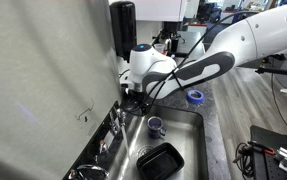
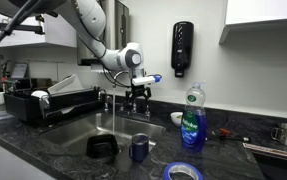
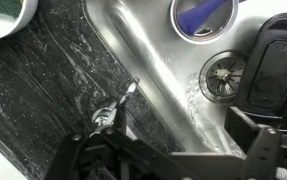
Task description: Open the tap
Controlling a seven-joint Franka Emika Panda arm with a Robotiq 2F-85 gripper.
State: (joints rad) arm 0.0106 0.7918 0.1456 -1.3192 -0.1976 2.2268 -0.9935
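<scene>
The chrome tap (image 2: 117,100) stands at the back rim of the steel sink (image 2: 78,140). A thin stream of water seems to fall from its spout. In the wrist view a small tap handle (image 3: 124,100) sits on the dark counter by the sink's edge, and water ripples toward the drain (image 3: 223,72). My gripper (image 2: 139,97) hangs just beside and above the tap, open and empty. It also shows in an exterior view (image 1: 133,96) and in the wrist view (image 3: 173,160), with its fingers apart at the bottom edge.
In the sink are a small dark blue mug (image 2: 139,148) and a black container (image 2: 103,146). A dish-soap bottle (image 2: 192,120) and a blue tape roll (image 2: 183,172) are on the counter. A dish rack (image 2: 43,102) stands beside the sink. A black dispenser (image 2: 182,48) hangs on the wall.
</scene>
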